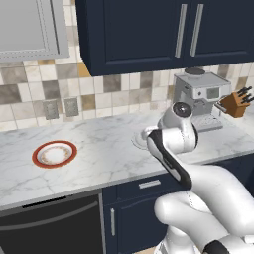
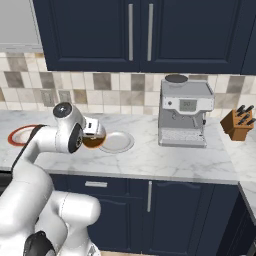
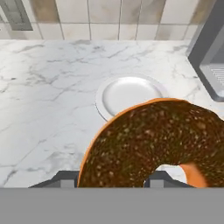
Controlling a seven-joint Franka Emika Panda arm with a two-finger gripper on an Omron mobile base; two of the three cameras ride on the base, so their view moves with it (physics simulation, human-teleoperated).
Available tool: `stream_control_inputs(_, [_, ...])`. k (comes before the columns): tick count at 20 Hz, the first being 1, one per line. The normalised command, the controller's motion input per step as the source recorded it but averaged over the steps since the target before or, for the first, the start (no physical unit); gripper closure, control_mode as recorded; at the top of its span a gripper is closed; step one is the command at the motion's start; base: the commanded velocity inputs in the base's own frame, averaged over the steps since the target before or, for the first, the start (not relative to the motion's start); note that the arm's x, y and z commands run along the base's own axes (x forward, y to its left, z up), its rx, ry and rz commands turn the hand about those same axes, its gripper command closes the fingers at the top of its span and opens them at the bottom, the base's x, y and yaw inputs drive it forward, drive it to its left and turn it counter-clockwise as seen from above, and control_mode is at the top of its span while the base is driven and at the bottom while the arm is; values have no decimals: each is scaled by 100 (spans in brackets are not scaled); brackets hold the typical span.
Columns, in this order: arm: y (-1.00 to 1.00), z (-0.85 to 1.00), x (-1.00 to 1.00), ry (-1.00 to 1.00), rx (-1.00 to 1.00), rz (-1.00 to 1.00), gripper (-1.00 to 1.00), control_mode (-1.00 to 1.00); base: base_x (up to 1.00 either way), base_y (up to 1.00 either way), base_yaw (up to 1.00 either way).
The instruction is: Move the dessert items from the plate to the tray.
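My gripper is shut on a dessert item, a ring-shaped pastry with an orange-brown body and dark speckled chocolate topping. In the right base view the dessert item hangs under my hand, just above the counter at the left rim of a white round plate. That plate lies bare on the marble just beyond the pastry. In the left base view my arm covers the hand, and a slice of the white plate shows beside it. The tray is out of view.
A red-rimmed round plate sits on the counter to the left, also seen at the left edge. A coffee machine stands right of the white plate, with a knife block farther right. Tiled wall and dark cabinets are behind.
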Motion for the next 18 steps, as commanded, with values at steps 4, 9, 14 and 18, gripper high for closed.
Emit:
stream_control_inputs(4, [0,51,-46,36,3,-1,100,-100,0,0,0])
stream_control_inputs(9, [0,20,-11,47,0,0,100,-100,0,0,0])
stream_control_inputs(14, [0,-13,-5,17,0,0,100,-100,0,0,0])
stream_control_inputs(18, [0,0,-26,-10,0,0,100,-100,0,0,0])
